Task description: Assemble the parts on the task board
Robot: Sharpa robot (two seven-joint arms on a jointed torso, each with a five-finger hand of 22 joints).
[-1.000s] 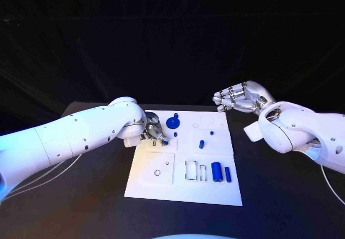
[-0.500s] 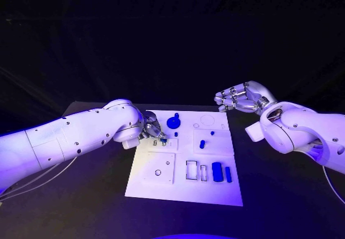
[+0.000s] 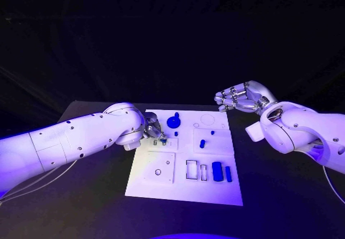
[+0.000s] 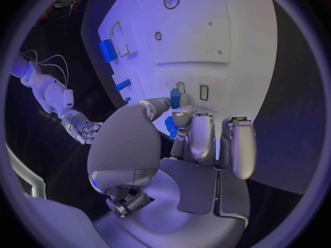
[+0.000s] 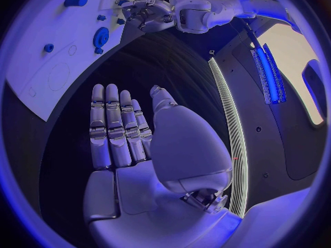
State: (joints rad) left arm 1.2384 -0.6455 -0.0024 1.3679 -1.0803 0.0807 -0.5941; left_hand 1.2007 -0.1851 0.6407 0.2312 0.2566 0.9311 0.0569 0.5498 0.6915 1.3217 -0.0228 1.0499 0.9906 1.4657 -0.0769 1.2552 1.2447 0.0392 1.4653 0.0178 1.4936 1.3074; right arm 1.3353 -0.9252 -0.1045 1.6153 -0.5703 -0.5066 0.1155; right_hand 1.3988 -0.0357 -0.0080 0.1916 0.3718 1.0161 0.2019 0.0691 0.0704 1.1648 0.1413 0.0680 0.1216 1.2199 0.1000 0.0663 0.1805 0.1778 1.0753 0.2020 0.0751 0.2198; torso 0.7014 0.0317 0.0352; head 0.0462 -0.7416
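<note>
black worktop (image 3: 86,199) carries the white task board (image 3: 154,186) at its middle, with darkness all round it.

we see the left hand (image 3: 153,130) low over the board's far-left part, beside a small raised panel with two narrow slots. in the left wrist view its fingers (image 4: 200,140) curl downward together, and a small blue part (image 4: 175,98) sits pinched at the tips, right at one of those slots; we cannot tell whether the part touches the board. a second bit of blue shows lower among the fingers, too hidden to name.

we see the right hand (image 3: 241,99) raised off the board's far-right corner, well apart from every part. from the head camera its fingers look bent inward, while the right wrist view shows them straight and side by side, with nothing held.

much of the left hand lies behind its own white forearm in the head view, so the grasp is hard to read there.

on the board a blue gear (image 3: 173,121) stands toward the far edge, a small blue peg (image 3: 202,144) lies near the middle, and a thick blue cylinder (image 3: 216,172) lies beside a thin blue bar (image 3: 229,174) at the near-right, next to two rectangular outlines.
</note>
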